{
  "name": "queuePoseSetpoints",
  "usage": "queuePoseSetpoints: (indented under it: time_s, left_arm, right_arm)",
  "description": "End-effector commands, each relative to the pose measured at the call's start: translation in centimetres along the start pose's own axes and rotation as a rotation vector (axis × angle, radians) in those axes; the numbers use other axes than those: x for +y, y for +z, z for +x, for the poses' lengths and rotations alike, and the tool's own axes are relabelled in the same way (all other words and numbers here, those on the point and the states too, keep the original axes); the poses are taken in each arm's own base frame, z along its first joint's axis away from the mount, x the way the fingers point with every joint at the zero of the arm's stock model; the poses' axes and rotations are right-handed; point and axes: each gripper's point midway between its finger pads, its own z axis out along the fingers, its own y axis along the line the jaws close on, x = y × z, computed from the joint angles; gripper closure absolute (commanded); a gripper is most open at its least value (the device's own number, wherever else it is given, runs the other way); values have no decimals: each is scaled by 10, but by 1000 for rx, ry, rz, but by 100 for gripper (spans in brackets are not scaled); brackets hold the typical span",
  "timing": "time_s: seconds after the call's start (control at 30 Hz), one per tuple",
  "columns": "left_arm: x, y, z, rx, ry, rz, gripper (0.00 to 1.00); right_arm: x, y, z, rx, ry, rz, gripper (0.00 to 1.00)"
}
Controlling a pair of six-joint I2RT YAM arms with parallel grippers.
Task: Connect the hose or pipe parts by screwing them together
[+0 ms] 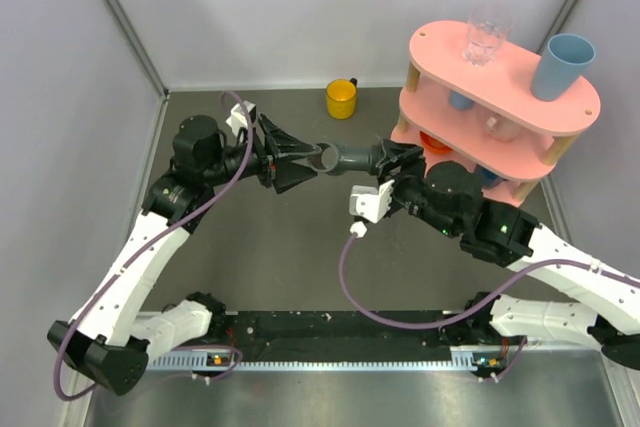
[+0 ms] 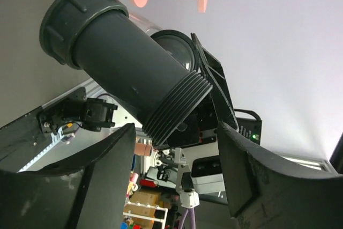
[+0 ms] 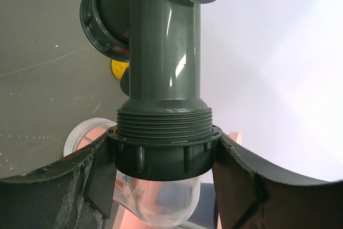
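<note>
Right wrist — one T-fitting (image 3: 163, 41), one clear piece (image 3: 161, 202) (collar (image 3: 161, 156) on threads).

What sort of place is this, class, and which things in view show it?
Probably a robotics lab test cell: two arms bolted to one table, plain grey wall panels enclosing it, and staged props, a pink shelf with cups and grey pipe parts in the right gripper.

Top view looks down — both wrist views, close-up, share the fitting (image 1: 352, 157).
</note>
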Motion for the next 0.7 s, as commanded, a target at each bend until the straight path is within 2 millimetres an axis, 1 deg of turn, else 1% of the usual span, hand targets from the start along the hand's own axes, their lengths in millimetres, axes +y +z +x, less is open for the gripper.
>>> queuePoseSetpoints:
  time_s: [0.0,0.1,0.27,0.3,0.37,0.4,0.47,0.5,0.53,0.6,0.67]
  left_arm:
    - [19,-7,-4,-51,91,-114,36]
    - [26,-10,-6,-70,130,-158,38]
    - [43,-3,-8,-46,154,-224,39]
    - [45,-2,-8,-44,161,-230,42]
    - [49,-1,-9,-48,177,-247,44]
    - [51,0,-8,-47,185,-252,46]
    - [54,1,-10,-54,210,-260,48]
    - [57,2,-9,-51,217,-267,50]
    - [58,2,-10,-55,228,-271,53]
    - [63,4,-12,-61,269,-279,57]
    - [65,5,-12,-61,300,-267,58]
  right_arm:
    - [-42,-7,-14,-34,50,129,100]
    - [-43,-5,-13,-23,61,127,100]
    - [-47,2,-17,-19,93,127,100]
    - [-49,3,-17,-19,106,135,100]
    - [-59,3,-19,-15,133,162,100]
    - [-58,7,-17,1,143,161,100]
    - [-63,9,-21,-12,180,169,100]
    - [-63,11,-26,-32,195,162,100]
    - [-63,12,-28,-43,233,159,100]
    - [-66,13,-33,-60,267,157,100]
    - [-65,16,-37,-73,316,139,100]
